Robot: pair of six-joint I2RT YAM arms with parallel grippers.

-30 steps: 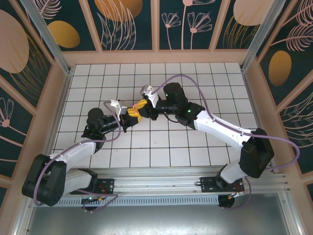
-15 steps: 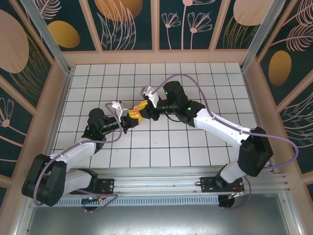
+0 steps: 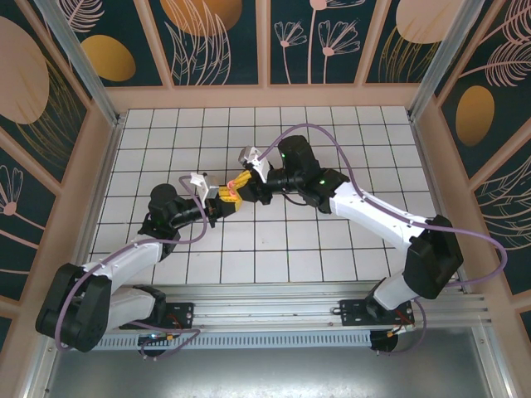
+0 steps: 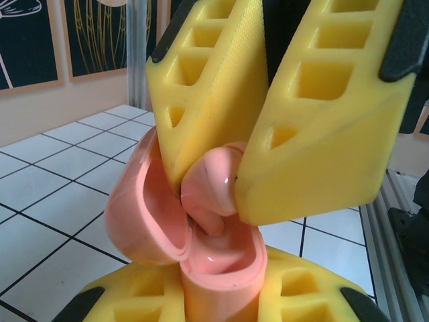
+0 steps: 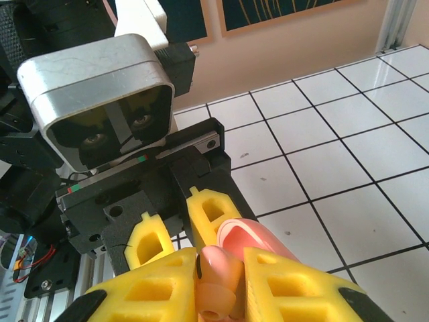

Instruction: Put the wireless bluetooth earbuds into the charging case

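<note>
The salmon-pink charging case [image 4: 221, 272] stands upright with its lid [image 4: 141, 208] swung open, and my left gripper [image 4: 218, 295] is shut on its body. My right gripper [image 5: 221, 285] is shut on a pink earbud [image 5: 221, 265]. In the left wrist view the earbud [image 4: 211, 178] sits in the case's mouth, its stem down in the cavity, between the right gripper's yellow fingers [image 4: 322, 114]. In the top view the two grippers meet tip to tip above the middle of the table, left gripper [image 3: 221, 200] below right gripper [image 3: 240, 182], with the case [image 3: 230, 184] between them.
The white grid-tiled table [image 3: 332, 133] is walled by peach rails with patterned panels. The left wrist camera block [image 5: 100, 100] stands close in front of the right gripper. Purple cables [image 3: 332, 141] loop over the right arm.
The right arm's elbow has edged slightly left. Both grippers stay together at the same spot with their holds unchanged.
</note>
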